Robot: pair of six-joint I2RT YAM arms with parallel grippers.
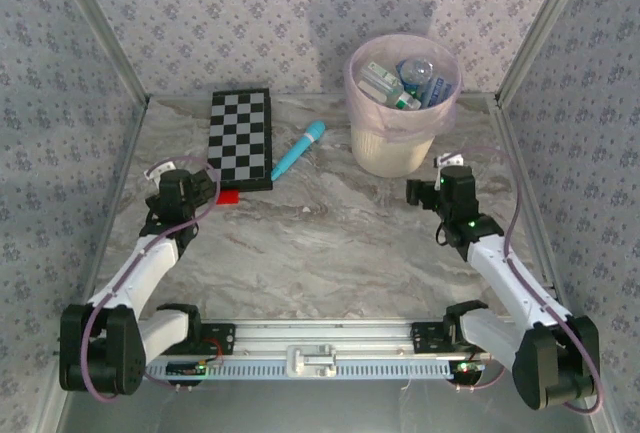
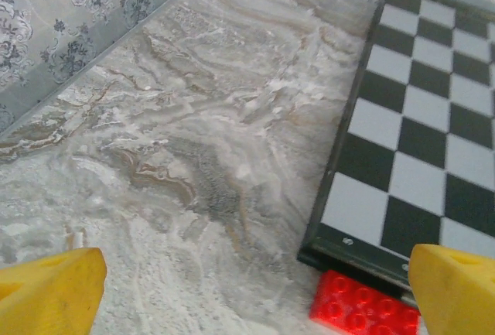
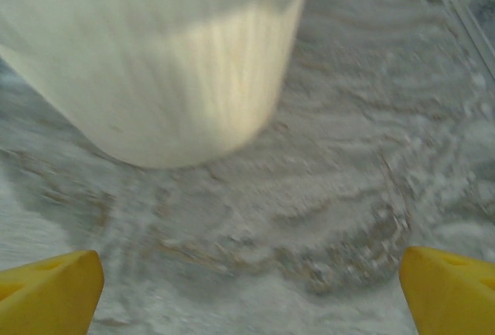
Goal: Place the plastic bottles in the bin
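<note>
Up at the far right of the table (image 1: 320, 243) stands the bin (image 1: 400, 148), round and cream-white, with its pink liner (image 1: 358, 93) folded over the rim. Look inside: the plastic bottles (image 1: 405, 81) are heaped in there, a jumble of clear plastic, blue labels and a touch of green, piled close to the rim. How many there are, I cannot tell from this height.

The right gripper (image 1: 425, 191) hangs low just in front of the bin. Its wrist camera shows the bin (image 3: 178, 56) wall close ahead and to the left, blurred. The right gripper (image 3: 251, 288) has its yellow fingers (image 3: 46, 288) spread wide, with only marbled tabletop between them.

Over on the left, the left gripper (image 1: 205, 185) sits by the near corner of the checkerboard (image 1: 241, 138). From its wrist, the left gripper (image 2: 255, 296) is also spread wide and holding nothing. The checkerboard (image 2: 425, 134) lies to its right, and a red brick (image 2: 360, 304) touches the board's near edge. From above, that red brick (image 1: 228, 196) peeks out beside the fingers.

Between board and bin lies the teal wand (image 1: 298, 150), flat and slanted, its near end at the board's right edge.
</note>
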